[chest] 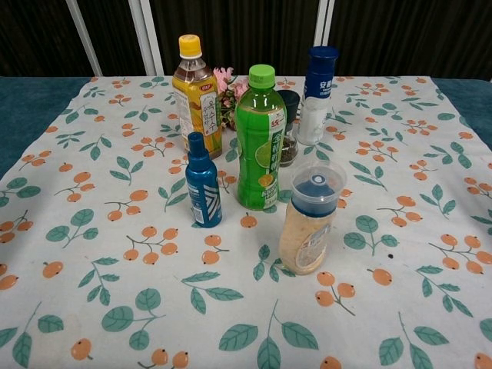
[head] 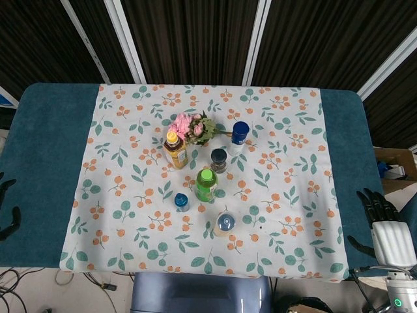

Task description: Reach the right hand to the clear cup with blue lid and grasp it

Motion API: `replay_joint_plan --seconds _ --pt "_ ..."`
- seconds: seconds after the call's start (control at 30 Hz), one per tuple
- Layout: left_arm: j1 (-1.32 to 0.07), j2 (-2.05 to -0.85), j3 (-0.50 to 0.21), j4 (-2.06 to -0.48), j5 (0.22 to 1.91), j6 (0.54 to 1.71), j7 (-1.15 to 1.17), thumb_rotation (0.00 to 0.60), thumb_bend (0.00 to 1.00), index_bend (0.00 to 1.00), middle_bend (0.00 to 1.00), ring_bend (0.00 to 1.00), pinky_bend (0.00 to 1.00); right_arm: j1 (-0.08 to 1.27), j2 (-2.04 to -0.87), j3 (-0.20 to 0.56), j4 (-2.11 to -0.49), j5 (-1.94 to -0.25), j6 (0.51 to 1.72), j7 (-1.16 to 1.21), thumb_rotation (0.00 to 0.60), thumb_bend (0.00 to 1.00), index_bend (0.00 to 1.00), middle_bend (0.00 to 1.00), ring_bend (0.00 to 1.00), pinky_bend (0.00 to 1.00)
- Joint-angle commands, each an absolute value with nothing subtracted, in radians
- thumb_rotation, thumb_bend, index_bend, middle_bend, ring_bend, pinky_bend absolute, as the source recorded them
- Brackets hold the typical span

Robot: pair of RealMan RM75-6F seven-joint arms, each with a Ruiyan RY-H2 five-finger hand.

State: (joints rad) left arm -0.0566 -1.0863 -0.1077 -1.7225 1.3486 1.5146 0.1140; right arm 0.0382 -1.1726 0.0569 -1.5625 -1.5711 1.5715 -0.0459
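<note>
Clear cup (chest: 311, 223) with blue lid stands upright, pale grainy filling inside; right hand (head: 384, 225) empty, fingers spread, at table (head: 39, 163) edge

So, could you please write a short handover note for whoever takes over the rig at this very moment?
Right hand: open, fingers spread, at the table's right edge, far from the target.
Left hand: only partly seen at the left edge; state unclear.
Clear cup with blue lid: upright near the front of the floral cloth, just ahead and right of the green bottle, apart from the small blue bottle.
Done: nothing visible.
Left: reach the right hand across to the cup and grasp it.
</note>
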Motion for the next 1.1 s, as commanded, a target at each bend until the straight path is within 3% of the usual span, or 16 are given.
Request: replay_joint_plan --seconds 0.03,0.43,0.73,1.1 --pt "-0.057 -1.086 -0.107 -1.722 1.349 1.514 0.115 0.6 0.53 0.16 0.04 0.05 0.0 0.039 -1.172 0.056 -1.563 -1.571 1.57 -0.041 0.6 0.17 0.09 0.08 0.09 0.18" --pt "-0.06 -1.091 -0.106 -1.73 1.338 1.5 0.121 0.6 0.53 0.16 0.04 0.05 0.0 0.071 -1.164 0.018 -1.589 -1.614 1.497 0.084 0.6 0.17 0.08 0.08 0.09 0.18" --pt "-0.067 -1.09 -0.107 -1.732 1.334 1.489 0.124 0.6 0.52 0.16 0.04 0.05 0.0 0.198 -1.172 -0.005 -1.645 -1.656 1.302 0.261 0.6 0.17 0.09 0.09 0.09 0.18" --pt "-0.067 -1.086 -0.114 -1.733 1.323 1.491 0.116 0.6 0.52 0.16 0.04 0.05 0.0 0.367 -1.25 0.022 -1.645 -1.639 1.094 0.447 0.6 0.17 0.09 0.12 0.09 0.18"
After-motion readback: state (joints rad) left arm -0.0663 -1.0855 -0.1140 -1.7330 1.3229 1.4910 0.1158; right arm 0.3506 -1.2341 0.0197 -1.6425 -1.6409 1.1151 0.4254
